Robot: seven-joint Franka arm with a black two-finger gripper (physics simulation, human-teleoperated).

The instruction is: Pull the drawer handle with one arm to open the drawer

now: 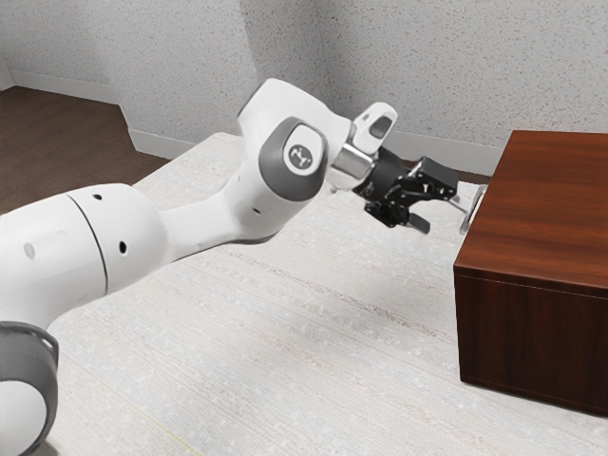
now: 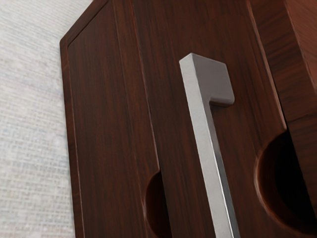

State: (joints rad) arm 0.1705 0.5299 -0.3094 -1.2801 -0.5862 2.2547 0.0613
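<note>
A dark wooden cabinet (image 1: 546, 275) stands on the table at the exterior view's right. A silver bar handle (image 1: 472, 209) sticks out of its side facing the arm. My black gripper (image 1: 439, 205) is open and level with the handle, a short gap away and not touching it. In the wrist view the handle (image 2: 208, 148) runs as a long silver bar straight ahead of my hand, across the wooden drawer front (image 2: 109, 124). Two rounded dark patches lie on the wood, one on each side of the bar.
The pale table top (image 1: 313, 323) spreads wide in front of the cabinet, under the arm. Grey speckled walls (image 1: 456, 66) stand behind, and a brown floor (image 1: 57, 142) shows at the exterior view's upper left.
</note>
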